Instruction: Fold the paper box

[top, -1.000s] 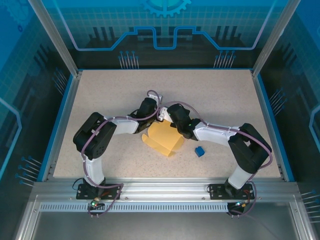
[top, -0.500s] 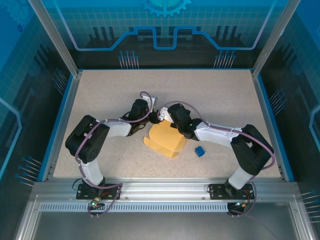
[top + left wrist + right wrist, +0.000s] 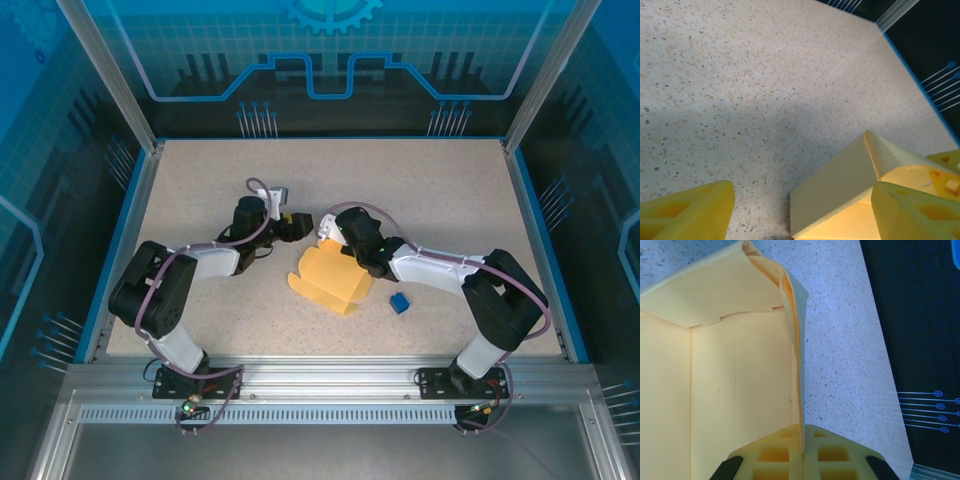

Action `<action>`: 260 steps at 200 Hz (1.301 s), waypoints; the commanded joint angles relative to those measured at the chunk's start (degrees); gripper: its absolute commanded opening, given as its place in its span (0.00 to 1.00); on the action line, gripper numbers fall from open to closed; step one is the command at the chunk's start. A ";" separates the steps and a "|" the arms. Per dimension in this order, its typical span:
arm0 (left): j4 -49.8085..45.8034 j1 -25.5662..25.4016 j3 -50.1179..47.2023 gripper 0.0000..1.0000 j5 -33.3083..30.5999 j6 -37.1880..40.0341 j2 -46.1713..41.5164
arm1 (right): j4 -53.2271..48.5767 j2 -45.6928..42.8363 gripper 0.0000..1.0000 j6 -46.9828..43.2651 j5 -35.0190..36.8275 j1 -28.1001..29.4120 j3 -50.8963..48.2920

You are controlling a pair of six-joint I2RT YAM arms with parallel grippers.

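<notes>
**Box held by one thin edge: the fold may open again or the box may slide**

The paper box point(image 3: 325, 280) lies near the middle of the worktop point(image 3: 430, 190), between the two arms, and it is only partly formed. In the right wrist view one wall stands upright and a creased flap bends over at its far end. The right claw point(image 3: 802, 432) is clenched on the upper edge of this wall, with the thin card pressed between its fingers. The left claw point(image 3: 802, 200) is released, its fingers wide apart with nothing between them. It is just beside the far left corner of the box and does not touch it.

I think the main danger comes from this single hold. If the right claw pulls or twists, the light box may slide over the worktop instead of bending at a crease, or the wall may buckle at the pinched place. The panels that nobody holds may spring open. If the left claw comes in too low, a finger may catch the corner and push the box out of the grip. A sliding box could also hit the small blue cube point(image 3: 399, 303) near its right side.
</notes>
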 commanded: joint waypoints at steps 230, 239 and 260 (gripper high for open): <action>-11.54 -1.66 20.19 0.46 19.22 -15.16 15.79 | 8.79 3.21 0.00 -7.11 4.70 2.53 -1.46; -11.43 -1.68 19.94 0.44 19.13 -15.34 15.83 | 9.10 3.30 0.00 -7.17 4.91 2.72 -1.56; -10.99 -1.67 18.93 0.40 18.40 -15.53 15.75 | 9.67 3.66 0.00 -7.46 5.45 3.01 -1.64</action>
